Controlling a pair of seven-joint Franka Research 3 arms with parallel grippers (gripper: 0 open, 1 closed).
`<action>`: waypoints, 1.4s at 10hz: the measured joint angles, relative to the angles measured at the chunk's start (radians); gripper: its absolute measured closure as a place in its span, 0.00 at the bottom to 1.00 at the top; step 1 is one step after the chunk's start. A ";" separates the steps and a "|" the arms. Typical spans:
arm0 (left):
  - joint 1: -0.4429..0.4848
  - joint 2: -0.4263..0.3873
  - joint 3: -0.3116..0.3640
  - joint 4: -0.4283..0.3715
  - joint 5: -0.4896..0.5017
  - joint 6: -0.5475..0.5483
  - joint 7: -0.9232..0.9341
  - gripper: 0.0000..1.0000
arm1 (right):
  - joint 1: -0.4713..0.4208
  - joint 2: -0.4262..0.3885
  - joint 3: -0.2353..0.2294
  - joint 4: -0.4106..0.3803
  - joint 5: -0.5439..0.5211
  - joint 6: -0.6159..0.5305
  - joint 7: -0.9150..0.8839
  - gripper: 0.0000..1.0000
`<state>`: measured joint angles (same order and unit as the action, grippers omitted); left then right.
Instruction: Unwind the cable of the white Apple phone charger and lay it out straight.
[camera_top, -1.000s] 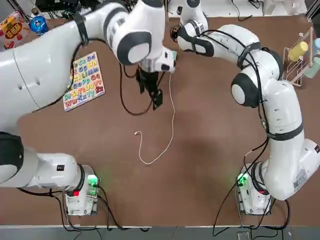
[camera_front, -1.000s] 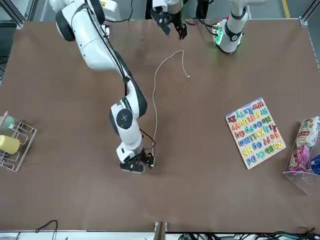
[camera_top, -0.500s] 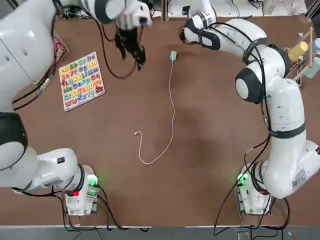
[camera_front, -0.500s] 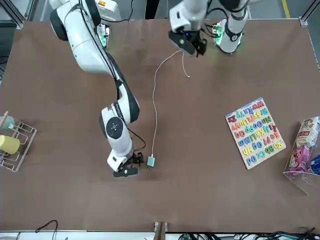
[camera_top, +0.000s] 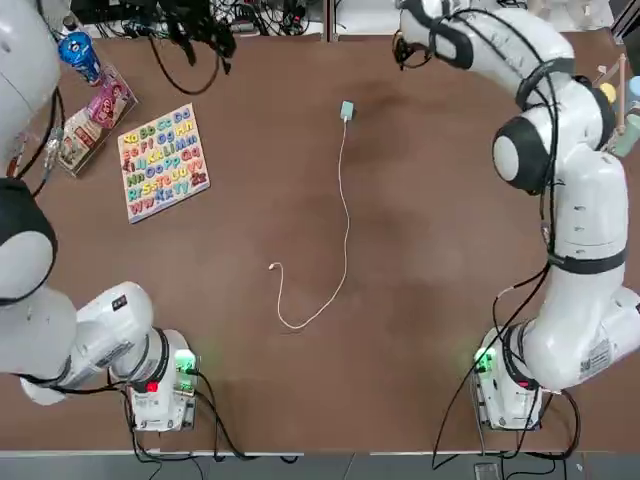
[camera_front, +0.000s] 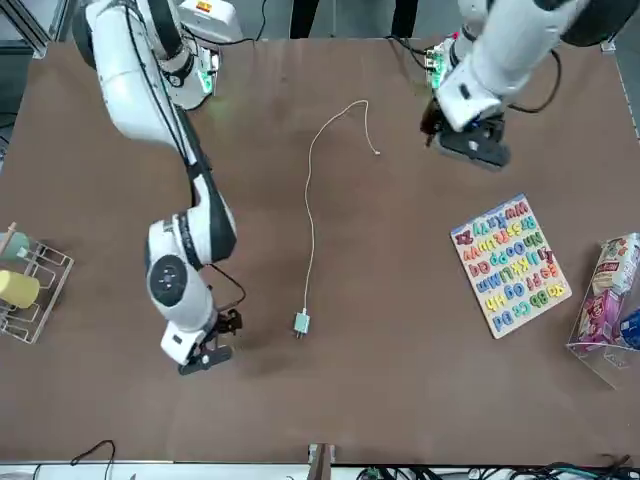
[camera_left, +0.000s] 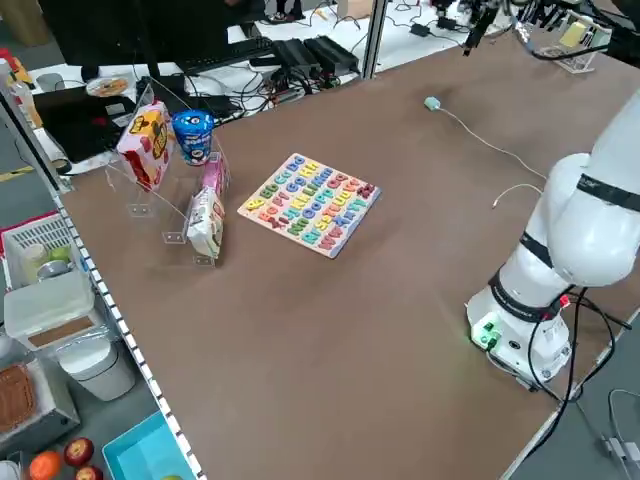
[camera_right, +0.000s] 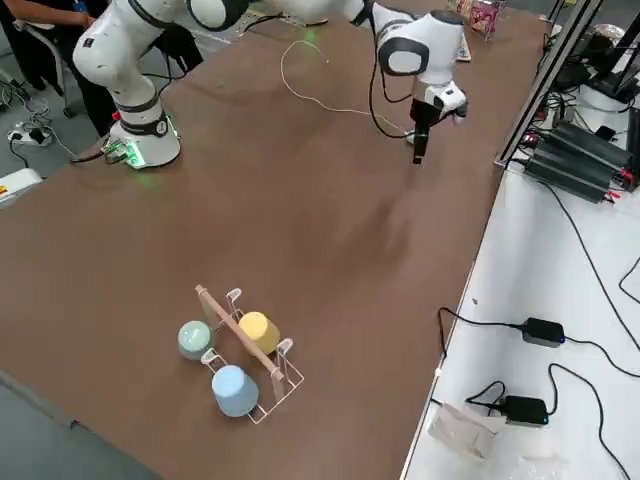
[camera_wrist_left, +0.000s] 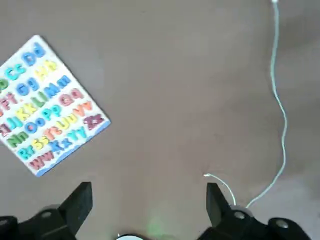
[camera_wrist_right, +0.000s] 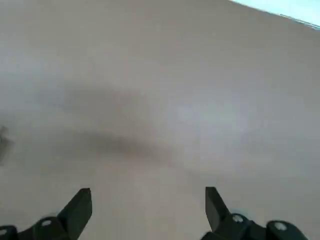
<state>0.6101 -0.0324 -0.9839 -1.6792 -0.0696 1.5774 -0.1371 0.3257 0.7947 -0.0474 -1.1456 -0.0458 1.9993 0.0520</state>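
Currently the charger (camera_top: 347, 110) lies flat on the table (camera_top: 450, 250), toward the far edge from the arm bases, free of both grippers. Its cable (camera_top: 345, 200) runs from the plug back toward the robot in a mostly straight line with a slight wave, then hooks round in a loose curve to the robot's left. The small connector (camera_top: 273, 266) at the free end rests on the table, just beside that hook. In the front view the same layout shows: plug (camera_front: 301, 322) nearer the camera, cord (camera_front: 308, 220) leading away, curved tail at the far end.

Left gripper (camera_wrist_left: 149, 210): raised high above the table, fingers spread wide, nothing between them. Its wrist view looks down on the puzzle board (camera_wrist_left: 47, 105) and the curved end of the cord (camera_wrist_left: 280, 115). In the front view it (camera_front: 470, 140) hangs over the table between the cord's tail and the board (camera_front: 510, 265).

Right gripper (camera_wrist_right: 148, 210): fingers wide apart, empty, only bare table beneath. In the front view it (camera_front: 205, 352) sits low near the table edge, well apart from the plug.

A wire rack with cups (camera_right: 235, 350) stands on the robot's right side of the table; snack packets (camera_top: 85, 110) lie beyond the board on the left.
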 joint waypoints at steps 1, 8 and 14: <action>0.047 0.017 0.002 0.001 0.006 0.001 0.014 0.00 | -0.033 -0.032 0.002 -0.001 0.001 -0.034 -0.017 0.00; -0.254 0.095 0.527 0.035 0.093 0.053 0.018 0.00 | -0.316 -0.475 0.106 -0.408 0.004 -0.116 -0.008 0.00; -0.551 0.073 0.837 0.156 0.093 -0.010 0.068 0.00 | -0.375 -0.723 0.132 -0.580 0.004 -0.173 0.086 0.00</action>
<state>0.0589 0.0406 -0.1465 -1.5230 0.0231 1.5679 -0.0690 -0.0492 0.0719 0.0845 -1.7259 -0.0415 1.8265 0.1379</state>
